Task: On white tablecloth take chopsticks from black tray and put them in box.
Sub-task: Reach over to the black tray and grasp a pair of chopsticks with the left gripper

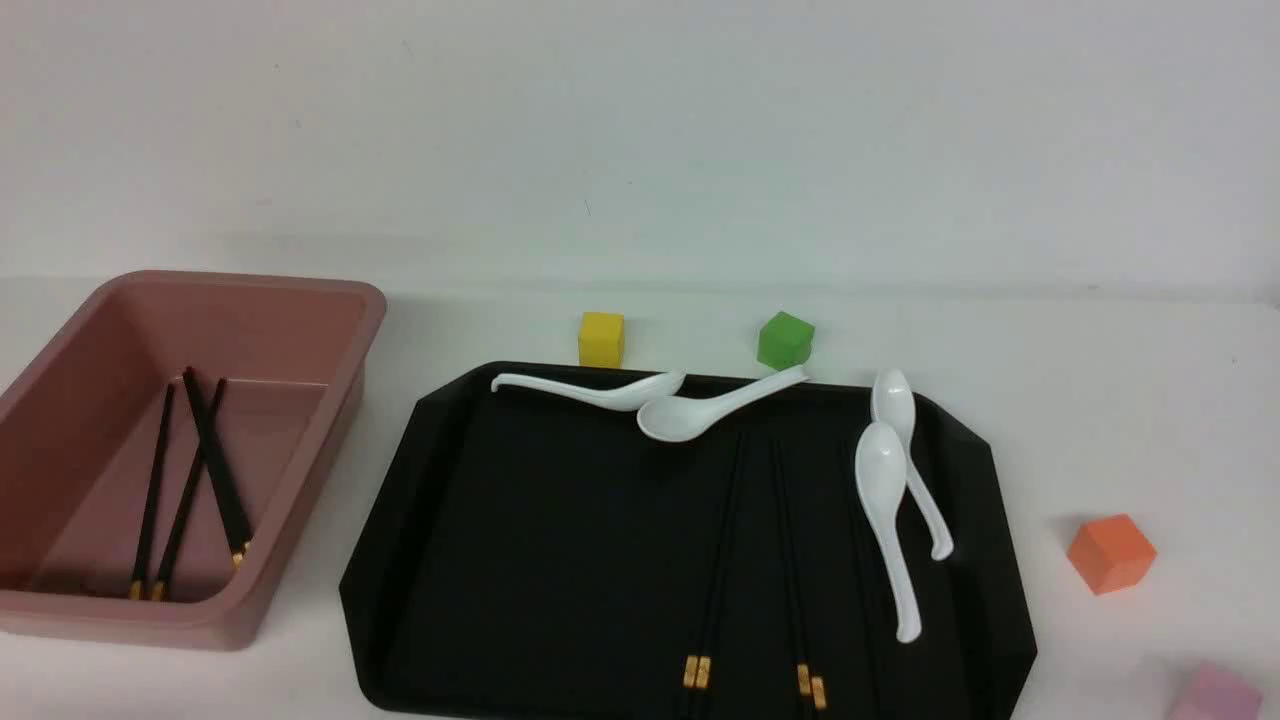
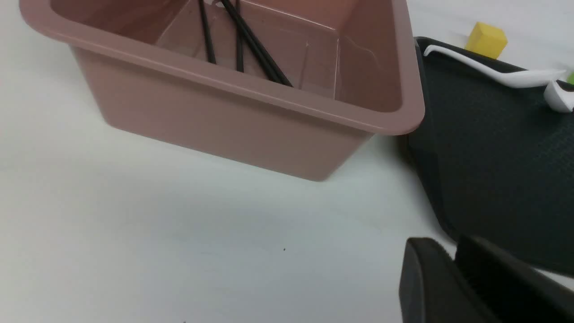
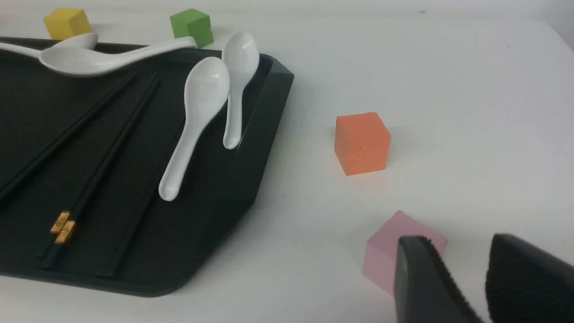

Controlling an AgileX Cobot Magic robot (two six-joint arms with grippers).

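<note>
The black tray (image 1: 560, 540) lies flat on the white tablecloth (image 1: 1100, 420) that covers the tabletop. On the right half of the tray three pairs of chopsticks (image 1: 722, 560) lie lengthwise. Their thicker ends are at the tray's near edge and their tips run toward its far edge. The three pairs are near each other but apart.

Four white spoons share the tray. Two (image 1: 650, 400) overlap along its far edge, and two more (image 1: 895, 490) lie touching by its right rim.

Just beside the tray's left side stands the box (image 1: 330, 440). A few black sticks (image 1: 195, 480) of the same kind lie crossed on its floor.

Past the tray's far edge sit a yellow cube (image 1: 601, 338) and a green cube (image 1: 785, 340). Off the tray's right side are an orange cube (image 1: 1110, 553) and, nearer the camera, a pink cube (image 1: 1215, 695).

The left pincer (image 2: 455, 251) shows only in its wrist view, off the tray's near left corner. Its fingers are slightly parted, and it holds nothing. The right pincer (image 3: 462, 244) is off the tray's right side, by the pink cube. Its fingers are parted and nothing is gripped between them.
</note>
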